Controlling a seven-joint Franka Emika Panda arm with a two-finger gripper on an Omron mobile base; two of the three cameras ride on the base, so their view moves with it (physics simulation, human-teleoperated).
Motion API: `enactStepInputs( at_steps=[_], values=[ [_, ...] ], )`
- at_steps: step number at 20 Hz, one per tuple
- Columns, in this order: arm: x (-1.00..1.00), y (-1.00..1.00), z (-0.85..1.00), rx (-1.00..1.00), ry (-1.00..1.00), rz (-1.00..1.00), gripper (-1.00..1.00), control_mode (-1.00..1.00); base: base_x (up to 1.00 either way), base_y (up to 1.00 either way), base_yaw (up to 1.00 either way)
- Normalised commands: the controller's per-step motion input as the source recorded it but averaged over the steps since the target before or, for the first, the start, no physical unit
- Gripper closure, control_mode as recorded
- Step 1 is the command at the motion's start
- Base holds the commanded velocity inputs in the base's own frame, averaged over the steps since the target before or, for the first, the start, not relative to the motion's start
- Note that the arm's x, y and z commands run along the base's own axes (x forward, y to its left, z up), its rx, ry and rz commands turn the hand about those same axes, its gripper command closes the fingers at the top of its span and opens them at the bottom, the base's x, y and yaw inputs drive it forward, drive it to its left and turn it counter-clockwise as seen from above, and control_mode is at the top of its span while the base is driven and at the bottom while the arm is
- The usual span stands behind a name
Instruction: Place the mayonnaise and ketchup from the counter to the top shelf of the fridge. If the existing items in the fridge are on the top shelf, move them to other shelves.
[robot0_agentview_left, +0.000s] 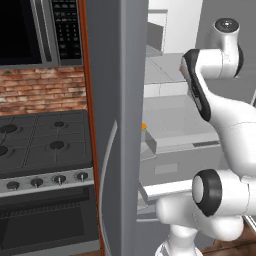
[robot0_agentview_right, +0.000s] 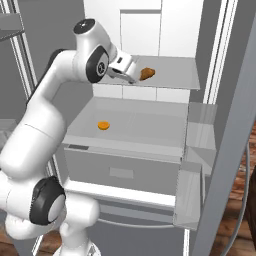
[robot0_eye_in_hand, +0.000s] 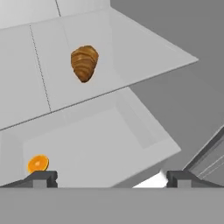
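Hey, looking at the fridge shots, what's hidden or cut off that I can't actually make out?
- Left base view: the open fridge door hides nearly all of the orange slice; only a sliver peeks past its edge.
- Right base view: the tool is tiny and half hidden behind the arm's wrist, so its opening is hard to judge.
- Hand view: the gripper's grey body is cut off by the bottom edge, near the croissant shelf.

The fridge (robot0_agentview_left: 120, 75) looks like matt grey steel with smooth pale shelves (robot0_agentview_right: 165, 75). The croissant-like lump (robot0_eye_in_hand: 84, 63) has a ridged, glossy brown crust. The arm (robot0_agentview_right: 45, 120) is glossy white plastic.
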Motion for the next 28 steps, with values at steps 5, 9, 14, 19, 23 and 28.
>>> enactStepInputs(
  at_steps=[5,9,14,19,23,28],
  values=[
    [0.63,-0.02,-0.07,0.00,0.04,0.00,-1.00,-1.00,0.00,0.00,0.00],
    [0.58,-0.09,-0.18,0.00,0.04,0.00,-1.00,-1.00,0.00,0.00,0.00],
    [0.63,-0.11,-0.22,0.00,0.07,0.00,-1.00,-1.00,0.00,0.00,0.00],
    [0.71,-0.20,-0.34,0.00,0.08,0.00,-1.00,-1.00,0.00,0.00,0.00],
    [0.79,-0.22,-0.26,0.00,0.07,0.00,-1.00,-1.00,0.00,0.00,0.00],
    [0.69,-0.16,-0.18,0.00,0.05,0.00,-1.00,-1.00,0.00,0.00,0.00]
  ],
)
